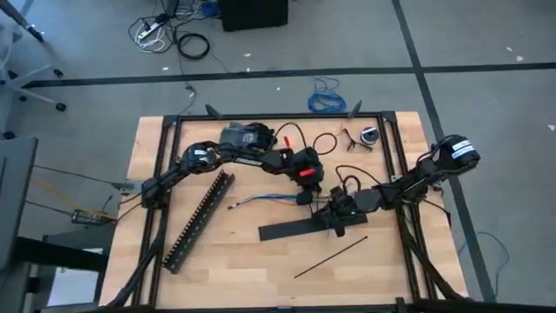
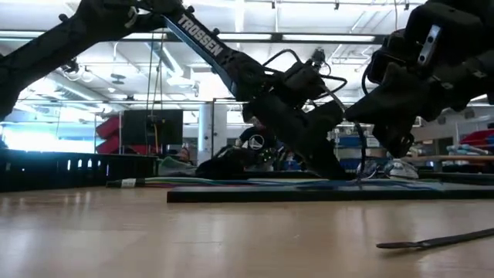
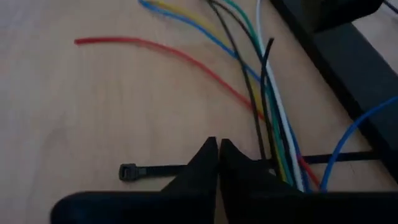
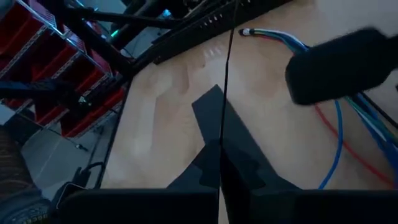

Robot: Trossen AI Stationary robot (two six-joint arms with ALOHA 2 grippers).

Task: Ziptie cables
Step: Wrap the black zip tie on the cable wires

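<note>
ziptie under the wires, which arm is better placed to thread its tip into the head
Right, probably. The right end effector is shut on a thin black strip, seemingly the ziptie tail. The left end effector is shut beside the cables, near the head.

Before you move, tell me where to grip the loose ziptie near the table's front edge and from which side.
Take the loose ziptie near its middle, from straight above, fingers across its diagonal line. It lies flat on the bare table, clear of the flat black bar, and is likely too thin to catch sideways. The right gripper is nearer.
</note>
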